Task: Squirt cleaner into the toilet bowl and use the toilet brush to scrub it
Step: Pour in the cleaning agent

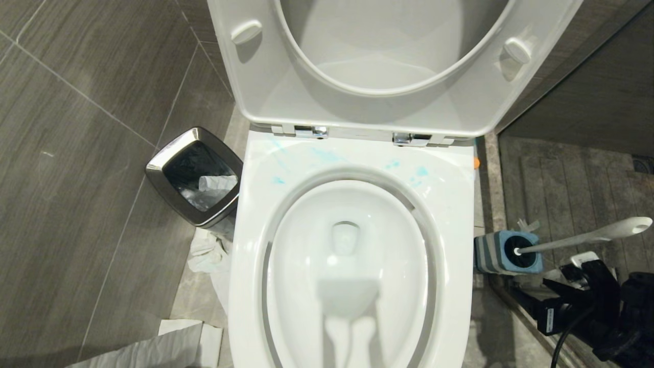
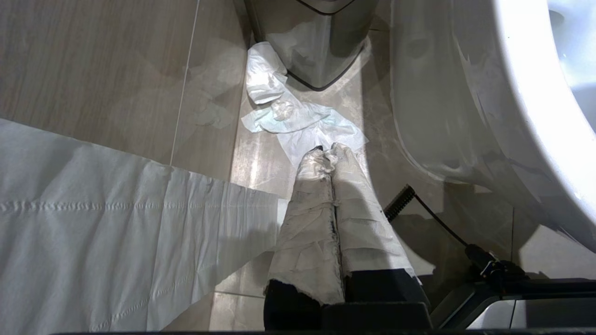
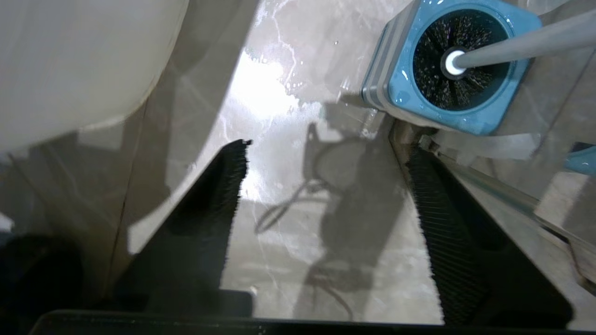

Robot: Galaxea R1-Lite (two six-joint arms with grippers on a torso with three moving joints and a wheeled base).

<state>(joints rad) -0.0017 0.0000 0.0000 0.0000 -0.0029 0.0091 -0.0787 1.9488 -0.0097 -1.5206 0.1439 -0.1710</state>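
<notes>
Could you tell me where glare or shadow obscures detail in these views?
Head view: a soft shadow lies across the toilet bowl. Right wrist view: glare whitens the wet floor and a shadow falls between the open fingers. Left wrist view: the bowl's rim is overexposed.

Head view steeply down onto toilet bowl (image 1: 352,266), wrist views floor-level beside it

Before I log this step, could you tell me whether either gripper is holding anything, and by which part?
Nothing is held. The right gripper stands open over bare floor beside the toilet brush, which sits in its holder. The left gripper is shut on nothing.
</notes>
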